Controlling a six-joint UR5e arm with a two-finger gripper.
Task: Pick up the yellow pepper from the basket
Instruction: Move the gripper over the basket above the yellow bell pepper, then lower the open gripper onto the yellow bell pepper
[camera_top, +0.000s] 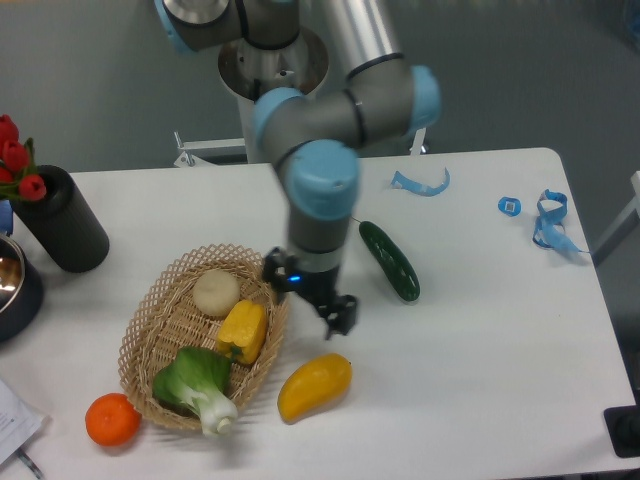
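The yellow pepper (243, 330) lies in the middle of the woven wicker basket (150, 325), between a pale cream round vegetable (216, 292) and a green leafy bok choy (192, 382). My gripper (308, 296) hangs just past the basket's right rim, to the right of the pepper and slightly above it. Its dark fingers (341, 314) stand apart with nothing between them.
A yellow-orange mango-shaped fruit (314, 386) lies just right of the basket. An orange (111, 419) sits at the basket's lower left, a cucumber (389, 260) to the right of the arm. A black cylinder with red tulips (60, 230) stands at the far left.
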